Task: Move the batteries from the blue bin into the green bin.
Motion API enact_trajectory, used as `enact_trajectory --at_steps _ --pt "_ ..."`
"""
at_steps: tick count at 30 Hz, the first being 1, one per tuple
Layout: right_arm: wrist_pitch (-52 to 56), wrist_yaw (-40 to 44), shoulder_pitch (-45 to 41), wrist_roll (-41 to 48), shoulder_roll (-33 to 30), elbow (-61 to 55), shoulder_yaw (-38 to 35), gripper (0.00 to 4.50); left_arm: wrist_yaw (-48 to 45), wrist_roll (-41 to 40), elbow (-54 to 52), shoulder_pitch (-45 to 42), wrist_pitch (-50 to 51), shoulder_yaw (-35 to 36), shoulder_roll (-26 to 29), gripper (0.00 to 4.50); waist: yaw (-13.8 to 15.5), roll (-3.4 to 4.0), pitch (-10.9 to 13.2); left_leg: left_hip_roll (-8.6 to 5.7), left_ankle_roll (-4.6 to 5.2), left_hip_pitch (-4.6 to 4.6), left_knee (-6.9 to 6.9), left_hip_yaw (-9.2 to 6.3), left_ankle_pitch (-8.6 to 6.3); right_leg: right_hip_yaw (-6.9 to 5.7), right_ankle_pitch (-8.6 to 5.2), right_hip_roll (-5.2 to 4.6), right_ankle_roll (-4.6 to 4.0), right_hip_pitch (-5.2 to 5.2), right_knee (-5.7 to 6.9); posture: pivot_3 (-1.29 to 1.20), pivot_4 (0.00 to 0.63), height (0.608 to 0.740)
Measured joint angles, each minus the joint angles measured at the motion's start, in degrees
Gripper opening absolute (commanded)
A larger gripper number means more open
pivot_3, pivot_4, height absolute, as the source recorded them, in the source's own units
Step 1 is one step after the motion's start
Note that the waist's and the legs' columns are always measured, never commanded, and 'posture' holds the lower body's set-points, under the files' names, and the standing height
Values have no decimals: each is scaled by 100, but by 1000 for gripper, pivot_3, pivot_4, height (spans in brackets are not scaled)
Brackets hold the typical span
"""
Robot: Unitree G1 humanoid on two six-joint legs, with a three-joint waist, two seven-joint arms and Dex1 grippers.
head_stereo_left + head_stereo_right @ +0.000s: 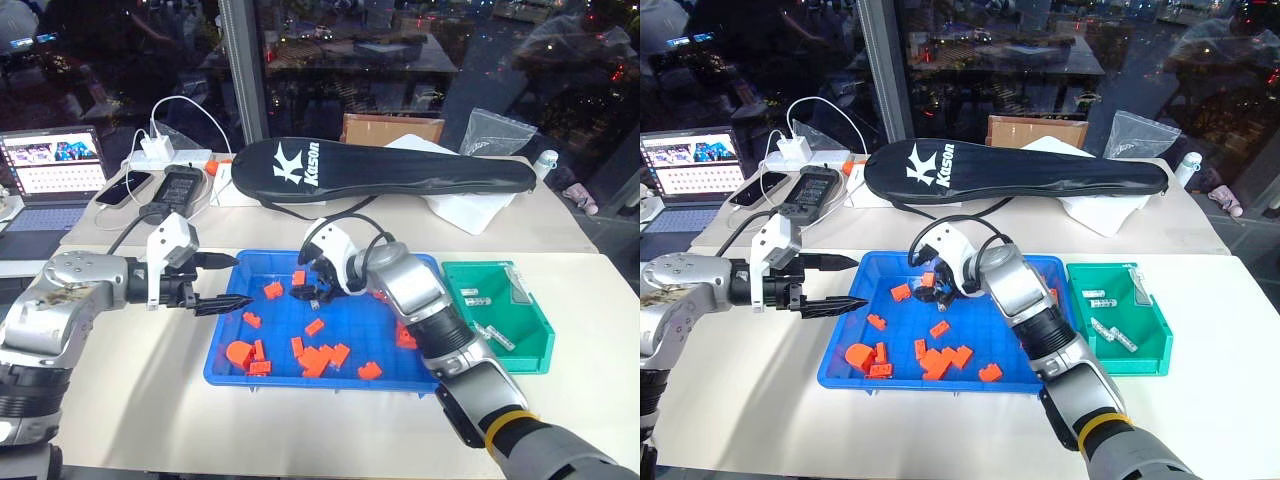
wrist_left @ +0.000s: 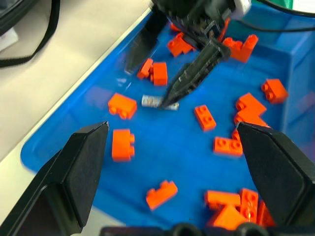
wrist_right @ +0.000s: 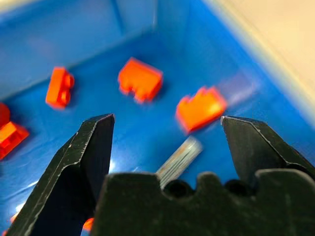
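I see a white table point(image 1: 120, 400) in front, a second table point(image 1: 560, 215) behind it. Beyond stands a dark window point(image 1: 420, 60) with a grey frame post point(image 1: 240, 70), reflecting room lights. A laptop point(image 1: 50, 175) glows at the back table's left edge.

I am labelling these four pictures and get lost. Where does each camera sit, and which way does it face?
Left eye and right eye views: on the head, looking forward and down at the blue bin, the green bin, both arms.
Left wrist view: on the left arm, looking between open left claw fingers at orange blocks, one battery, the right claw.
Right wrist view: on the right arm, open claw above that battery.
Shared: the blue bin and the battery.
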Motion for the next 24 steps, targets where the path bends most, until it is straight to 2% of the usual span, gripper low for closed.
enact_trajectory --at_steps 7,10,14,16,19,22,24 --pt "682 -510 -18 146 234 238 0 4015 89 -54 -96 43 105 10 22 4500 -44 0 0 0 0 2 -5 -2 0 -1 -2 1 -1 0 0 0 150 737" --pt "571 -647 -47 165 262 356 1 3359 107 -59 -97 42 107 9 23 4500 -60 -1 -1 0 0 4 -5 -3 0 -1 -8 2 10 1 0 0 150 737" --pt "220 -795 -45 130 238 520 116 2023 119 -60 -97 36 108 8 22 4500 -69 -4 -3 0 0 5 -6 -3 0 -1 -16 1 21 1 0 0 150 737" --pt "120 -772 -38 128 108 469 260 1229 121 -71 -95 -15 109 4 20 4500 -70 -4 -3 0 0 4 -6 -4 0 -1 -18 1 24 1 0 0 150 737" --pt "227 -695 8 167 -157 169 383 334 117 -117 -95 -93 114 -4 -5 4500 -61 -4 -2 0 0 -1 -6 -4 0 -1 -19 1 26 -2 -1 0 150 737" --pt "617 -560 5 377 -424 -396 333 261 121 -252 -92 -228 179 2 -151 4500 -54 -4 -2 0 0 -3 -6 -4 0 -1 -18 1 25 -2 -1 0 150 737" --pt "899 -432 -8 682 -484 -863 33 261 123 -464 -92 -342 361 8 -259 4500 -56 -5 -1 0 1 -7 -7 -5 0 -1 -18 2 25 -6 -1 0 150 737"
